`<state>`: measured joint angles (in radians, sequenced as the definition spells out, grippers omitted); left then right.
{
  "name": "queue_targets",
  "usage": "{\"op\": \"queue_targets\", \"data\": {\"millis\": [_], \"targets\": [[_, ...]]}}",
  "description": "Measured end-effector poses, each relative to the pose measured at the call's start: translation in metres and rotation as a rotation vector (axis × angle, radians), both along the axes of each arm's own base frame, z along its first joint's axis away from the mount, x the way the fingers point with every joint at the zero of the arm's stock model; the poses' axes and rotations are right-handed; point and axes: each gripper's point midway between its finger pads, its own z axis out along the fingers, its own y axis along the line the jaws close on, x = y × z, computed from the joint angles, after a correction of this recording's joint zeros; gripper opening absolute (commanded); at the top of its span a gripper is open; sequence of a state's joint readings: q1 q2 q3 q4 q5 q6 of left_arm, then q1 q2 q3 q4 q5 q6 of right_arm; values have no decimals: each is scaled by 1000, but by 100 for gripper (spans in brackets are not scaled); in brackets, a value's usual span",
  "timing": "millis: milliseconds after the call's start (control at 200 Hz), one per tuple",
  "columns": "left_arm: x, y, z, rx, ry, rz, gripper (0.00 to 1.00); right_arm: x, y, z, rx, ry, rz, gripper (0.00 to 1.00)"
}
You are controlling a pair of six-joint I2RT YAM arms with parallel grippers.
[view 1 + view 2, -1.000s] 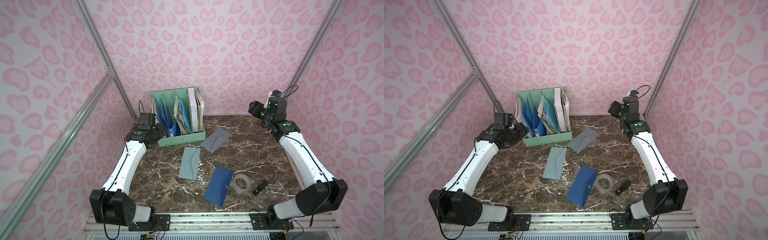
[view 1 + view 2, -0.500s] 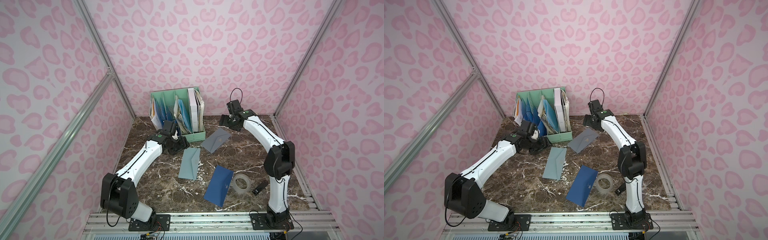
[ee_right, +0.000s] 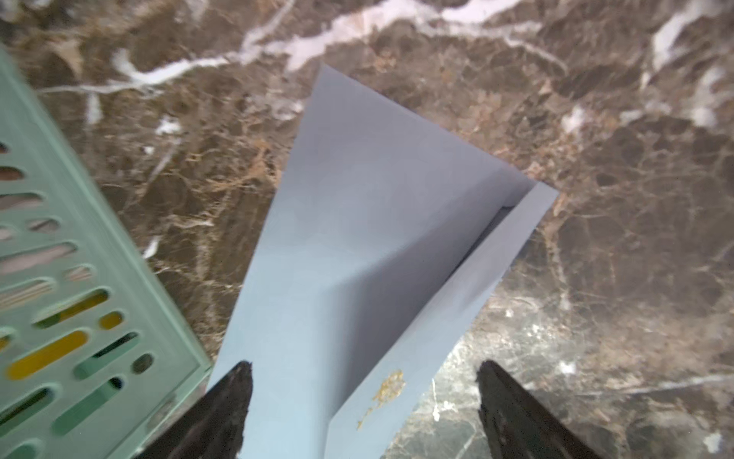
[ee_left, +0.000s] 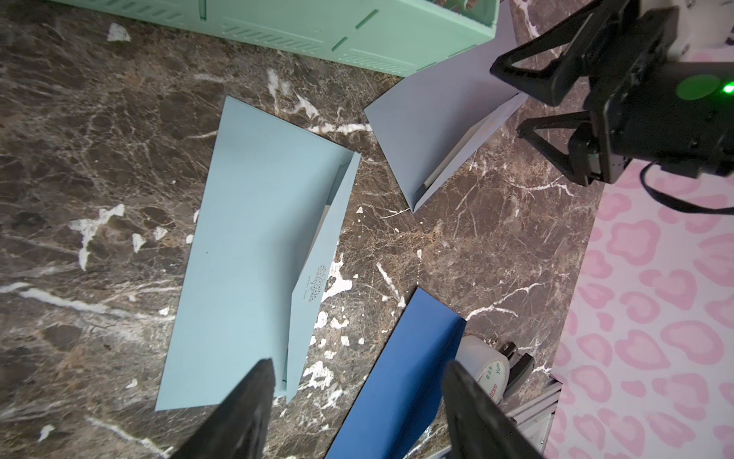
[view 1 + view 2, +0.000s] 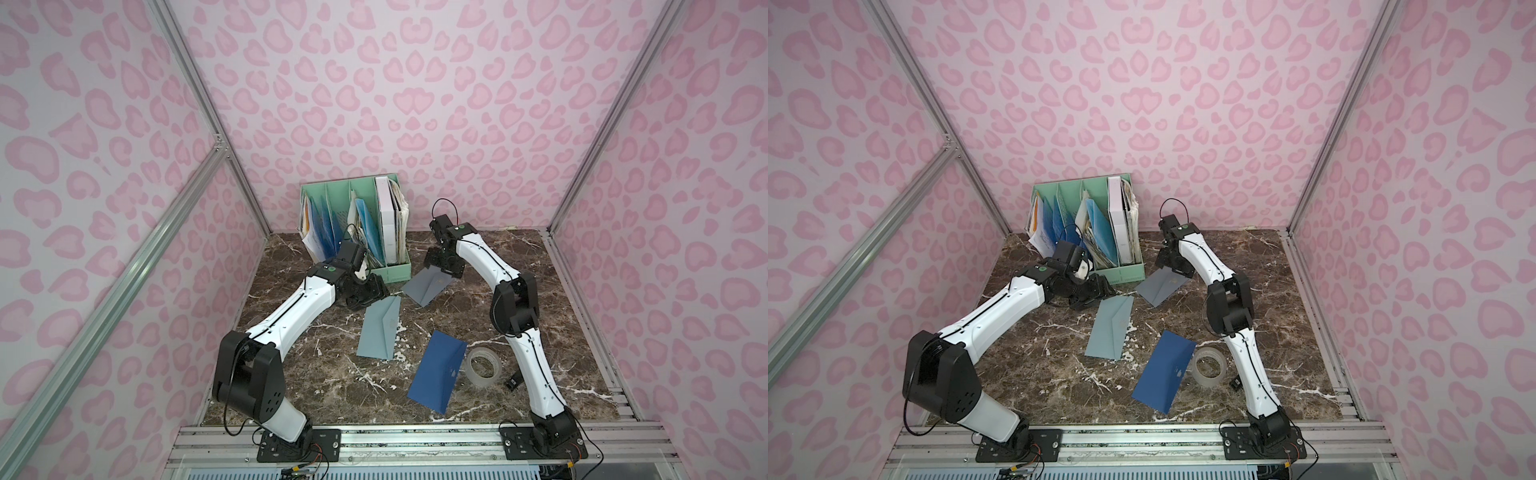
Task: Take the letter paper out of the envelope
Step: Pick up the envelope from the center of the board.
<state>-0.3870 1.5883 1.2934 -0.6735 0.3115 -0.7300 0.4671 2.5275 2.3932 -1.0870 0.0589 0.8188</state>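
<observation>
In both top views three envelopes lie flat on the marble bench (image 5: 332,386) before a green file rack (image 5: 390,272). A grey envelope (image 5: 428,286) is nearest the rack, a light blue envelope (image 5: 379,330) lies near it, and a dark blue envelope (image 5: 436,376) lies toward the front, just beside a tape roll (image 5: 482,368). The right pincer (image 5: 442,268) hangs over the grey one's far end. The left pincer (image 5: 368,297) hovers by the light blue one's upper corner, probably placed to pin an envelope while the other arm draws.

From the left wrist, the left pincer (image 4: 357,363) is released, with nothing between its fingers. Both pale envelopes have lifted flaps, and a pale strip, seemingly the letter paper (image 4: 456,153), shows under the grey flap.

From the right wrist, the right pincer (image 3: 365,363) is released too, straddling the grey envelope's near end without gripping it. The raised flap leaves the mouth reachable, though its inside is shadowed.
</observation>
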Motion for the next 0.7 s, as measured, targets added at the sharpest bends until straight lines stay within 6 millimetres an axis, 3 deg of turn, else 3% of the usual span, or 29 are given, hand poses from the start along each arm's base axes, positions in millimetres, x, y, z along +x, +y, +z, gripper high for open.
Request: {"op": "queue_targets", "data": {"millis": [290,700], "targets": [[-1,0,-5,15,22,-11,68,-11,-2,-18,-27,60,-45,83],[5,-3,-7,24,28,-25,66,-14,-4,-22,-33,78,-67,62]]}}
